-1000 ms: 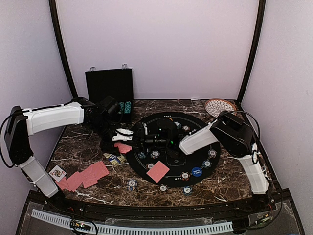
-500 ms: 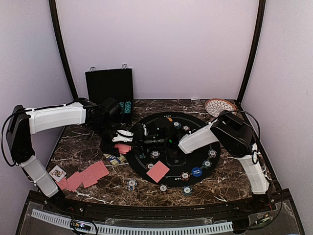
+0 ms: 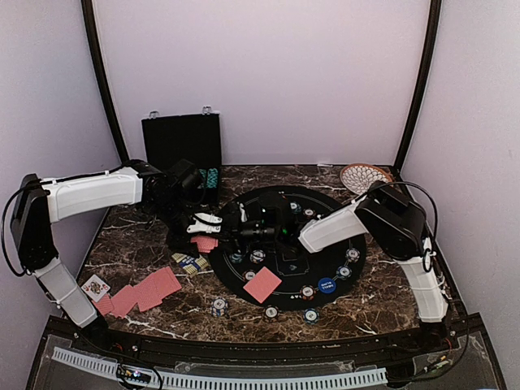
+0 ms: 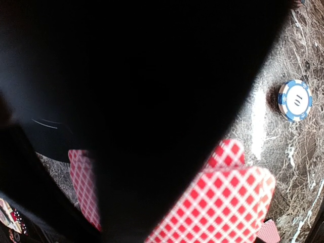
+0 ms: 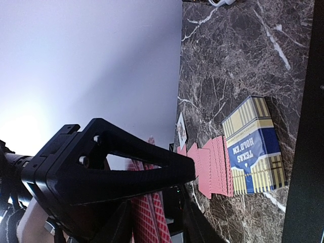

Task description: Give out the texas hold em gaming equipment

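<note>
marble tabletop [image 3: 122,244], mid-deal. left fingers [image 3: 205,227]: clamped on red-backed cards [image 4: 223,197], lifted just left of the black mat [image 3: 284,272]. right fingers [image 5: 111,157]: at that stack, partly open, whether closing unreadable; right arm has drawn back slightly, likely peeling off one card.

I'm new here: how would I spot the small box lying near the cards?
Start at the large round black mat in the middle of the dark marble table. Just off its left edge, between it and the fan of red-backed cards, lies a flat blue-and-yellow striped cardboard box. It carries printed words, "Texas Hold".
</note>
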`<action>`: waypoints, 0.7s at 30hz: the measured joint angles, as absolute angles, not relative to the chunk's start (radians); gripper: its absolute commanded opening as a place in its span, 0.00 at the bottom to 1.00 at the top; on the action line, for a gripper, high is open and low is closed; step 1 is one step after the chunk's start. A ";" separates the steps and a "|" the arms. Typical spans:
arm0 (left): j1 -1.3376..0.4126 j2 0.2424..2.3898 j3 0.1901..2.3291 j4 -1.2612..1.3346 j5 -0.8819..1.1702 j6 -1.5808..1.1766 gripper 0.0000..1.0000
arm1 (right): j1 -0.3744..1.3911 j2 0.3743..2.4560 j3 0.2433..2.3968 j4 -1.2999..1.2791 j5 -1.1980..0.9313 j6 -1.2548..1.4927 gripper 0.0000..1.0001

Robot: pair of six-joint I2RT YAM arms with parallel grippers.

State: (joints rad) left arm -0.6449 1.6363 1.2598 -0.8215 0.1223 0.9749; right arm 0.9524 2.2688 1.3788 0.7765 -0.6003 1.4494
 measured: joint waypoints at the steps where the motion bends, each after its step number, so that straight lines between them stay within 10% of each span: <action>1: -0.645 1.636 1.260 -0.820 0.122 0.973 0.40 | 0.952 2.262 1.373 0.768 -0.600 1.447 0.33; 21: -0.642 1.636 1.288 -0.848 0.121 0.930 0.50 | 0.950 2.291 1.396 0.850 -0.613 1.525 0.17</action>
